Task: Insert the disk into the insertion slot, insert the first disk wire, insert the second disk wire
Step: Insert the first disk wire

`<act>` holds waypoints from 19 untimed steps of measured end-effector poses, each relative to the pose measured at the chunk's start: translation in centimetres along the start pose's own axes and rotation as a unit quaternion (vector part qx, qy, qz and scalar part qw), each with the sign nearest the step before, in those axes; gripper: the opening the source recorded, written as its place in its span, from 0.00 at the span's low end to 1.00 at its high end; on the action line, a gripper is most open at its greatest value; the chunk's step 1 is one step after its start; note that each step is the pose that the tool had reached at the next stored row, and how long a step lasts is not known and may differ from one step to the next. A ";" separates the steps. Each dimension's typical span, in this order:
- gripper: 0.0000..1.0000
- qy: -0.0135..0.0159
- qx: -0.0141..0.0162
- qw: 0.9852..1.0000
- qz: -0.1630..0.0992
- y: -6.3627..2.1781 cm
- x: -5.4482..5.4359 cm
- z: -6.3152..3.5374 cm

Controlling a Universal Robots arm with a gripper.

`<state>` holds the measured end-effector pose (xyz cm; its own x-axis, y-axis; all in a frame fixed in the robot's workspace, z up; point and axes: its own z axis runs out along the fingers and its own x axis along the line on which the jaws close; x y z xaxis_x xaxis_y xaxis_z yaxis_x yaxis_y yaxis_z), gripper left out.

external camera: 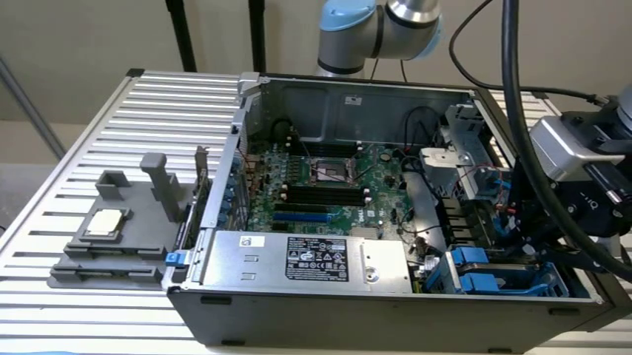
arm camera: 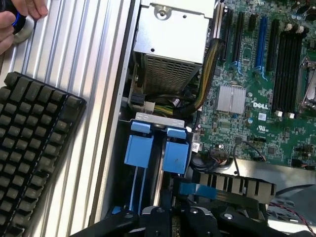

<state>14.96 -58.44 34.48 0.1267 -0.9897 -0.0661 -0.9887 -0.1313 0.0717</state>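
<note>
Gripper (arm camera: 173,217) hangs over the insertion slot (external camera: 484,274) w/ blue tabs (arm camera: 176,154), grip state can't tell; IMO go slow, stay square to rails (arm camera: 138,190), clear of cables (arm camera: 207,69).

Straight above the insertion slot (arm camera: 139,148) the case is open to me. Just beyond the slot, the power-supply box (arm camera: 168,44) and its cable bundle (arm camera: 211,64) crowd close. Outside the case wall beside the slot lies bare counter (arm camera: 84,64), then a keyboard (arm camera: 34,148) and a person's hand (arm camera: 19,19).
</note>
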 end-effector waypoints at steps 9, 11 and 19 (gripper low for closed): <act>0.16 -0.001 -0.004 1.000 0.021 -0.71 -0.1 0.26; 0.16 -0.002 -0.008 1.000 0.029 -0.72 -0.1 0.32; 0.16 -0.002 -0.014 0.999 0.042 -0.83 -0.1 0.37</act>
<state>15.75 -58.26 34.06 0.0421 -0.9972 -0.0616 -0.9932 -0.0485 0.1059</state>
